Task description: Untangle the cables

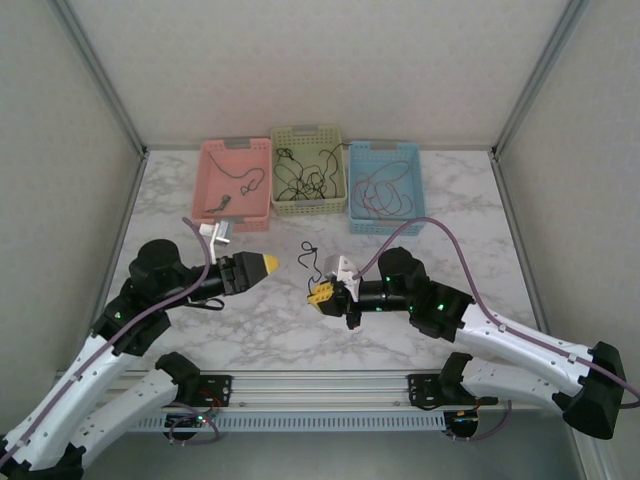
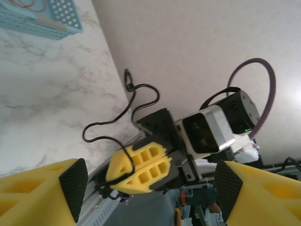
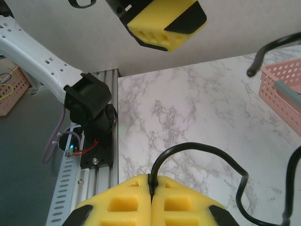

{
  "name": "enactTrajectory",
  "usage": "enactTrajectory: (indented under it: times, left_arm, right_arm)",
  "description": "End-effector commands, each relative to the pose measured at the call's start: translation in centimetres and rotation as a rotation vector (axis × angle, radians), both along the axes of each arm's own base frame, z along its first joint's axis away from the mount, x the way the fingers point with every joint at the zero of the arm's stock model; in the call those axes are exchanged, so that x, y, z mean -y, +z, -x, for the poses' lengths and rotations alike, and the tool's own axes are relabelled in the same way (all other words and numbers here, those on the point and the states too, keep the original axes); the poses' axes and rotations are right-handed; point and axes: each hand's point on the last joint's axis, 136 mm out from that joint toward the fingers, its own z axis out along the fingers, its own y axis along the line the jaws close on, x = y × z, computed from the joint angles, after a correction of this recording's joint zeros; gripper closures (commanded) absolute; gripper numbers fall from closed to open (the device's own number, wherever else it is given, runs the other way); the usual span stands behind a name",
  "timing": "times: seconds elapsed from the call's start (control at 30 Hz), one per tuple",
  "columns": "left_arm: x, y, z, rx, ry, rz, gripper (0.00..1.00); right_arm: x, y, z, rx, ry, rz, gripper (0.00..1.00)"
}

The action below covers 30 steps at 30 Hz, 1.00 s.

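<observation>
- right gripper (image 3: 151,188) is clamped tight on one black cable (image 3: 202,150), front-middle over the marble table (image 1: 260,330); the wire's loops spring out from between the fingers
- left gripper (image 1: 265,264) is gaping wide and empty, pointed at the right one from close by
- imo the left should close on a loop near the pinch rather than the far tip, then pull apart slowly so the kinks open instead of tightening
- the rest of the cables (image 1: 308,178) sit in the baskets (image 1: 308,132) at the back, well apart, so snagging on them looks unlikely
</observation>
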Motion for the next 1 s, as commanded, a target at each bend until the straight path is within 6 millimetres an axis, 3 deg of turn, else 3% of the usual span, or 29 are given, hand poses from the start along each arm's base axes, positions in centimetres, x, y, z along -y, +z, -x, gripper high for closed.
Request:
enactTrajectory:
  times: [0.0,0.27,0.5,0.97]
  left_arm:
    - [1.4,1.2,0.0,0.015,-0.038,0.065,0.27]
    - [4.1,0.1,-1.0,-0.010,-0.051,0.044,0.39]
    - [6.5,-1.3,-0.7,-0.035,-0.088,0.016,0.48]
    - [6.9,-1.6,-2.0,-0.058,-0.021,0.012,0.71]
  right_arm:
    - [-0.2,2.0,0.1,0.049,0.008,-0.055,1.00]
    - [-0.2,1.3,-0.3,0.046,-0.014,-0.032,1.00]
    - [-0.3,1.1,-0.6,0.049,-0.025,-0.024,1.00]
    - [-0.3,0.4,-0.8,0.042,-0.031,-0.005,1.00]
